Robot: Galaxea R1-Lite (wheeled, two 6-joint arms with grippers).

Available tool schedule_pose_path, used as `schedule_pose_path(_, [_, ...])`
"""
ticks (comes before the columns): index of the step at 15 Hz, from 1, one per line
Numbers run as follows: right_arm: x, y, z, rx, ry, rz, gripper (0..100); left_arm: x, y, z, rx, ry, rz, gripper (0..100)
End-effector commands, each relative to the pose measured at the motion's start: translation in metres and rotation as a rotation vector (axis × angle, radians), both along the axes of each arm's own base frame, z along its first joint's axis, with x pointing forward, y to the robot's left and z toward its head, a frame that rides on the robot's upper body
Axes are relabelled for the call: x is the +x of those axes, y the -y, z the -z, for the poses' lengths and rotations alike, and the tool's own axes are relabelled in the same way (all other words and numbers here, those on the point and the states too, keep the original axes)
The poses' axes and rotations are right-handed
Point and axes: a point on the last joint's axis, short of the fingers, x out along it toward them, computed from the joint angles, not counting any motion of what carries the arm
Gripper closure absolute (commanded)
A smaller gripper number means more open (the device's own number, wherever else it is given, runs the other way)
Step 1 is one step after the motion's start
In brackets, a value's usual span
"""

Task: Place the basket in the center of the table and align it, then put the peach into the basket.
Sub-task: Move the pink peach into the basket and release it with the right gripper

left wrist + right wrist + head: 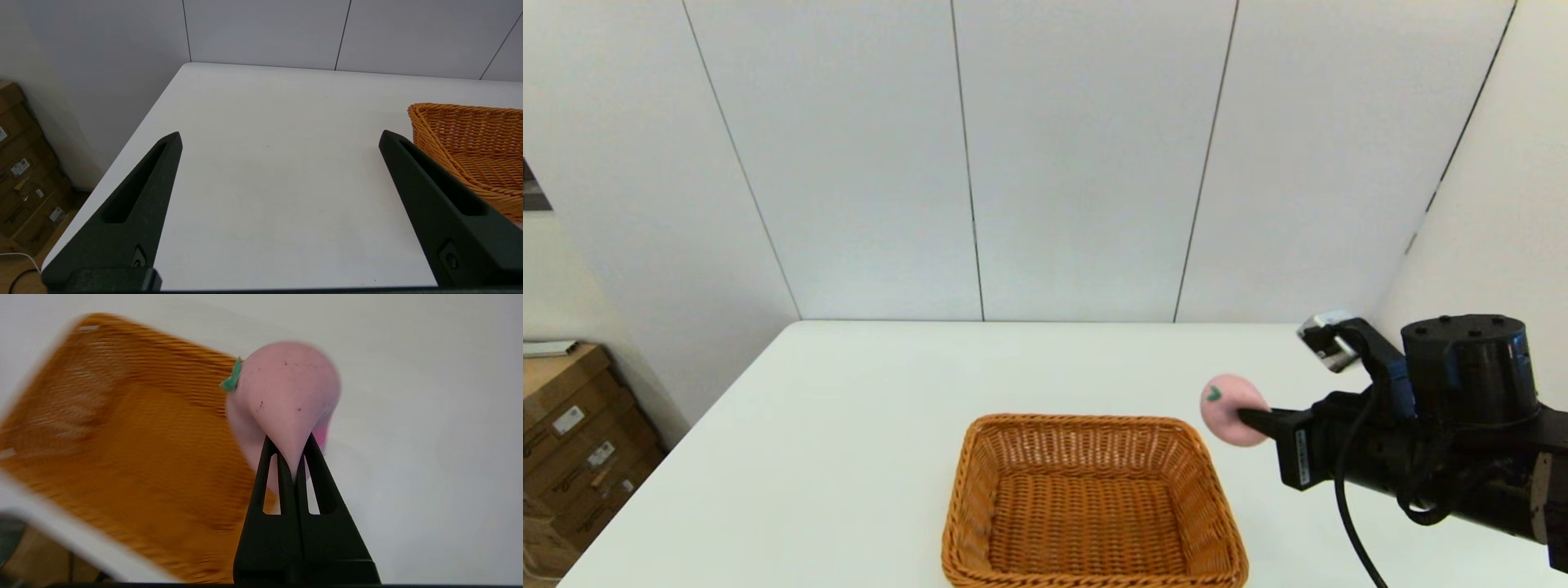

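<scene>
The orange-brown wicker basket [1094,506] rests on the white table [849,425] near its front middle, with nothing inside. My right gripper [1245,418] is in the air just right of the basket's far right corner, shut on the pointed end of the pale pink peach [1230,408]. In the right wrist view the peach [286,400] with its green stem mark is pinched between the fingers [274,473], and the basket [122,449] lies below and beyond it. My left gripper [280,136] hovers open over bare table left of the basket [474,151], holding nothing.
Stacked cardboard boxes [572,441] stand on the floor past the table's left edge. White wall panels run along the table's far edge and right side. A small white and black device [1327,339] is mounted on the right arm's wrist.
</scene>
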Motion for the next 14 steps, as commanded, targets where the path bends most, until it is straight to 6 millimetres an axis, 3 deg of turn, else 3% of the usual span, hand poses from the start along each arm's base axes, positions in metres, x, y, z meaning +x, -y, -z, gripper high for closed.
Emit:
schedule_pose_path(1, [-0.012, -0.037, -0.018, 0.019, 0.046, -0.161, 100, 0.0, 0.0, 0.0, 0.005, -0.002, -0.001, 0])
schedule_pose_path(3, [-0.002, -0.052, -0.004, -0.017, 0.008, -0.191, 100, 0.0, 0.0, 0.0, 0.008, -0.003, -0.001, 0])
schedule_pose_path(8, [0.001, -0.098, 0.029, -0.091, -0.073, -0.298, 100, 0.0, 0.0, 0.0, 0.007, -0.002, -0.002, 0])
schedule_pose_path(9, [0.0, -0.104, 0.033, -0.1, -0.081, -0.313, 0, 0.0, 0.0, 0.0, 0.007, -0.002, -0.002, 0])
schedule_pose_path(11, [0.0, -0.114, 0.033, -0.099, -0.071, -0.321, 0, 0.0, 0.0, 0.0, 0.005, -0.002, -0.002, 0])
schedule_pose_path(14, [0.006, -0.103, 0.024, -0.089, -0.037, -0.262, 0, 0.0, 0.0, 0.0, 0.005, -0.002, -0.002, 0])
